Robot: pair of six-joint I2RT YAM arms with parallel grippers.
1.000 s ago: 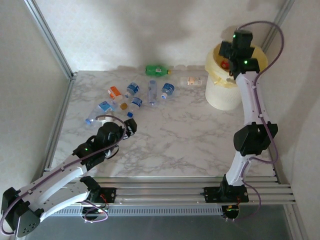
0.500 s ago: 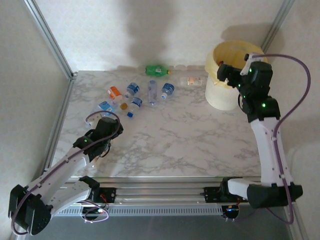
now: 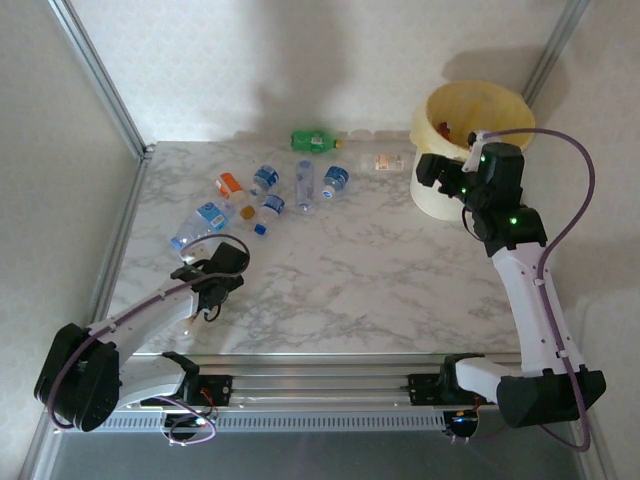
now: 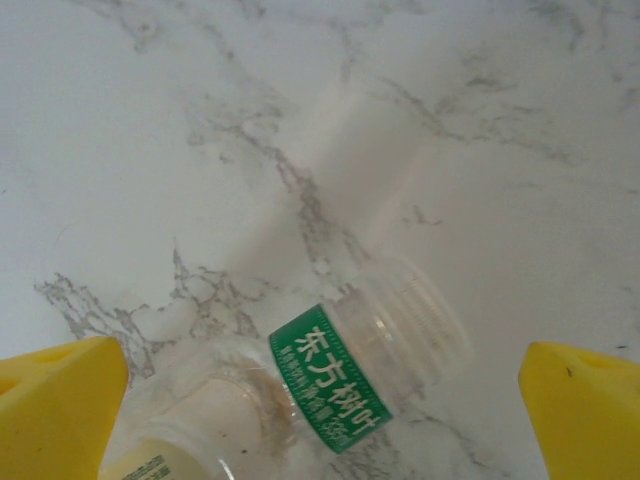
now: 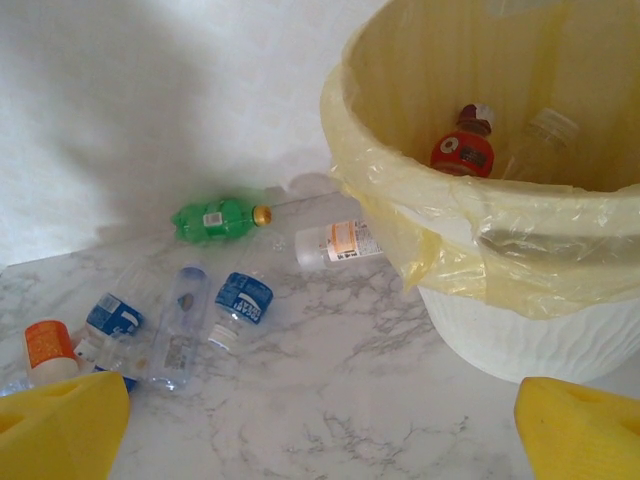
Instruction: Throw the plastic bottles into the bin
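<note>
- Claw on the left (image 3: 200, 270), spread wide with nothing gripped, low over the marble desk (image 3: 350, 290).
- Between its yellow fingers (image 4: 60, 405): a clear bottle with a green label (image 4: 335, 390), lying on its side, neck angled away and to the right.
- Ahead of that claw, well apart: a scatter of blue-labelled bottles (image 3: 268, 205), one orange-labelled bottle (image 3: 230, 184) and a tall clear bottle (image 3: 305, 185), all lying flat.
- Farther back, by the wall: the green bottle (image 3: 315, 141), and right of it a clear bottle with an orange label (image 3: 383, 161).
- Claw on the right (image 3: 432, 172), likewise fully spread and empty, raised just beside the bin (image 3: 440, 205).
- Bin ahead and to the right of that claw, lined with a pale yellow bag; inside, a red-labelled bottle (image 5: 462, 150) and a clear capless-looking bottle (image 5: 540, 135) against the far wall.
</note>
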